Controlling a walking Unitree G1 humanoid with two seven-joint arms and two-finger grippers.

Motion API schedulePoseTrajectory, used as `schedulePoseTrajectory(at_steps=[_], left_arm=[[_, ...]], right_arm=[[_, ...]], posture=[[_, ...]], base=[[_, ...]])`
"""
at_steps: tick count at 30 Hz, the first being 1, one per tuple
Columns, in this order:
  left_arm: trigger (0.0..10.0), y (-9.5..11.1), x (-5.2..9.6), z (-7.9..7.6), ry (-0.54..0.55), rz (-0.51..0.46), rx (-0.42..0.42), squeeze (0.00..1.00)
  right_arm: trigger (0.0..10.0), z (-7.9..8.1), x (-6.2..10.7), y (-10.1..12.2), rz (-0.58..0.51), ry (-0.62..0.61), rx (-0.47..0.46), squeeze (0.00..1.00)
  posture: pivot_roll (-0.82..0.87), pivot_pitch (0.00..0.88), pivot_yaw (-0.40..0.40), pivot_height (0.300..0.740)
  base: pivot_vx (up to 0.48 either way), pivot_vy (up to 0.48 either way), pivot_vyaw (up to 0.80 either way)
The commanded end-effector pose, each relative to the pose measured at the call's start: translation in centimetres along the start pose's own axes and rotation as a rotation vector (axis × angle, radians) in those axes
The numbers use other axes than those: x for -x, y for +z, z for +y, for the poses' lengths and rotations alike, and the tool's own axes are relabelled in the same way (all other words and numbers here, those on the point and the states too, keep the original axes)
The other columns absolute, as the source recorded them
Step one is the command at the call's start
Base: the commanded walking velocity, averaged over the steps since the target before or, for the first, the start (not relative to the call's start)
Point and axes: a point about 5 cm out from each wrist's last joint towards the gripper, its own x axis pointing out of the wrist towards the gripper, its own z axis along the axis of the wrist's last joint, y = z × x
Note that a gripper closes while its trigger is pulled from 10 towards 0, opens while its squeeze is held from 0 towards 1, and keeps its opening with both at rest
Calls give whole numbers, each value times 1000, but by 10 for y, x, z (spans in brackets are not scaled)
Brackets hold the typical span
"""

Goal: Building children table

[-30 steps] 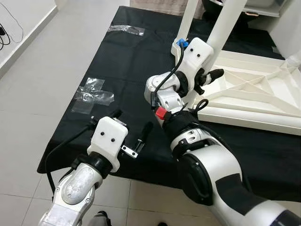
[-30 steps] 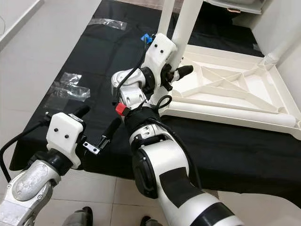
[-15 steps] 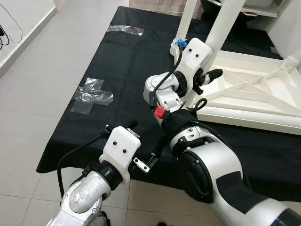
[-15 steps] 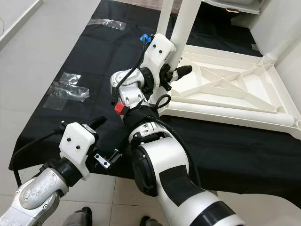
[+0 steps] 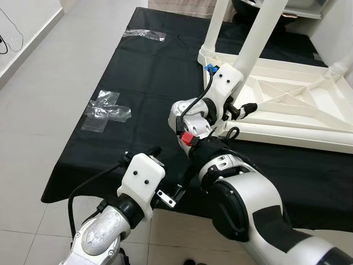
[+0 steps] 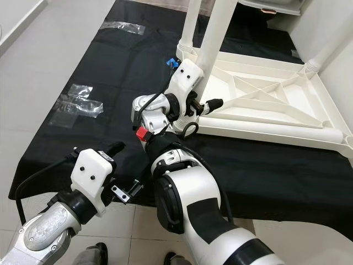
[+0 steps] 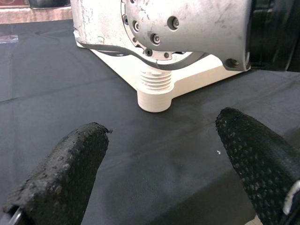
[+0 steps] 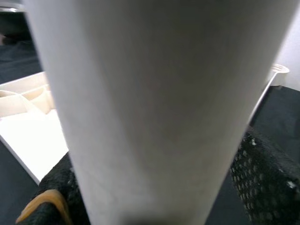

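- Lying upside down on a black cloth point(image 5: 154, 72) spread over a raised table top: a white children's table point(image 6: 265, 105), ribbed underside up, occupying the cloth's far right part.
- Two white legs stand upright at its left corners: the near one gripped, a second leg point(image 6: 190, 25) at the far-left corner.
- Right hand point(image 6: 201, 105) reaches low at the near-left corner; its black fingers point(image 8: 267, 183) sit on either side of the leg point(image 8: 154, 108), closed around it.
- Left hand point(image 7: 159, 164) hovers at the cloth's near edge, fingers point(image 7: 65, 173) spread apart, holding nothing.
- Threaded white corner socket point(image 7: 154, 91) on the cloth ahead of the left hand.
- Clear tape strips point(image 5: 107, 110) near the cloth's left edge; another strip point(image 5: 144, 35) at the far end.
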Motion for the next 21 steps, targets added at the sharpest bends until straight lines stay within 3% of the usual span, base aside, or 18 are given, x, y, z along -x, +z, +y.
schedulePoseTrajectory(at_steps=[1, 4, 14, 21], left_arm=[[10000, -1, 2, -2, -4, 2, -8, 0], [10000, -2, 1, -1, -1, 2, -7, 0], [10000, -2, 1, 0, 4, -2, -6, 0], [10000, -3, -1, 2, 13, -1, -11, 0]], right_arm=[[10000, 0, -3, 3, 10, 16, -40, 0], [10000, 4, 0, 4, -2, 92, -51, 0], [10000, 2, 6, 2, -50, 181, -65, 0], [10000, -9, -7, -1, -108, 255, -67, 0]], posture=[[175, 217, -125, 740], [167, 221, -119, 740], [157, 223, -118, 740], [153, 224, -107, 740]], base=[[0, 0, 0], [0, 0, 0], [0, 0, 0], [0, 0, 0]])
